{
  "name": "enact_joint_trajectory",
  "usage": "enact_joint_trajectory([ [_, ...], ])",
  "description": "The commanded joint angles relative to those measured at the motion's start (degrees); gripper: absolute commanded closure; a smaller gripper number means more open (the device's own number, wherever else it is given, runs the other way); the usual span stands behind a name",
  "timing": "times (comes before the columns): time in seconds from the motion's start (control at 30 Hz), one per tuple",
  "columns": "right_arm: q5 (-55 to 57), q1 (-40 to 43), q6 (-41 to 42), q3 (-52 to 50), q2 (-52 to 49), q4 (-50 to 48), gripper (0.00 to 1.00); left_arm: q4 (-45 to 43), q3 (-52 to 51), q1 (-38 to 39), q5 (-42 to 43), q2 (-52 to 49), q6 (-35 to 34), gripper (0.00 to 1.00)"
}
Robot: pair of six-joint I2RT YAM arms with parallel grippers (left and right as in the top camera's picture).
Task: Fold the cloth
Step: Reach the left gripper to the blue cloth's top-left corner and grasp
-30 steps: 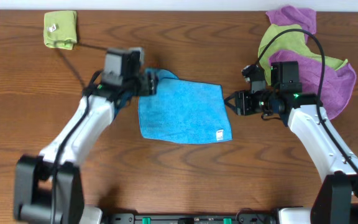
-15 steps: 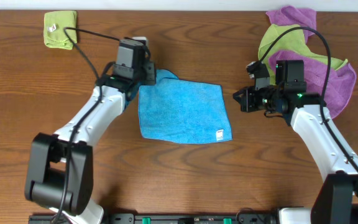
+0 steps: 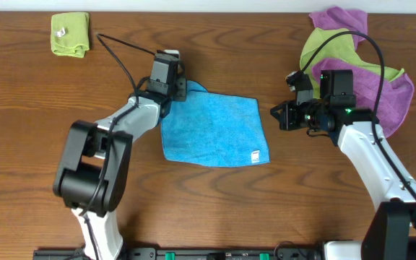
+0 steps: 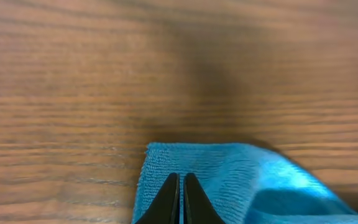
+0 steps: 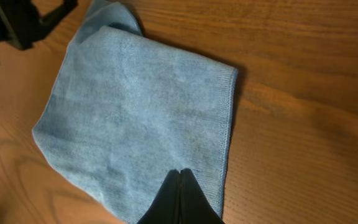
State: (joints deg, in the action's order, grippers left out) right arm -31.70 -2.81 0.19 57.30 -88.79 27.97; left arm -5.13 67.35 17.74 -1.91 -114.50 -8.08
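Note:
The sky-blue cloth (image 3: 211, 130) lies spread flat on the wooden table, its white tag (image 3: 255, 154) at the near right corner. Its far left corner is bunched up. My left gripper (image 3: 177, 88) is at that corner. In the left wrist view the left gripper (image 4: 181, 177) is shut, hovering over the cloth (image 4: 229, 180), with nothing visibly pinched. My right gripper (image 3: 276, 115) hangs just off the cloth's right edge, apart from it. The right wrist view shows the right gripper (image 5: 180, 172) shut and empty, with the cloth (image 5: 135, 106) spread out beyond it.
A folded lime-green cloth (image 3: 71, 34) lies at the far left corner of the table. A heap of purple and lime-green cloths (image 3: 356, 50) sits at the far right, behind my right arm. Bare wood surrounds the blue cloth.
Both grippers have gone from open to shut. My left gripper has moved farther back along the cloth's far left corner as the arm swung round. The right gripper has barely moved.

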Motion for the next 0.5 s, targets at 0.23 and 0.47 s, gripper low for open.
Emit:
enact_joint_trajectory([
  [0.23,-1.92,0.11,0.0,0.94,-0.42,1.7,0.99,-3.96,1.03,-0.13,-1.49,-4.31,1.16,0.94],
  [0.47,-3.91,-1.66,-0.5,0.94,-0.42,8.48,0.99,-2.8,1.03,-0.15,-1.51,-5.95,1.97,0.94],
])
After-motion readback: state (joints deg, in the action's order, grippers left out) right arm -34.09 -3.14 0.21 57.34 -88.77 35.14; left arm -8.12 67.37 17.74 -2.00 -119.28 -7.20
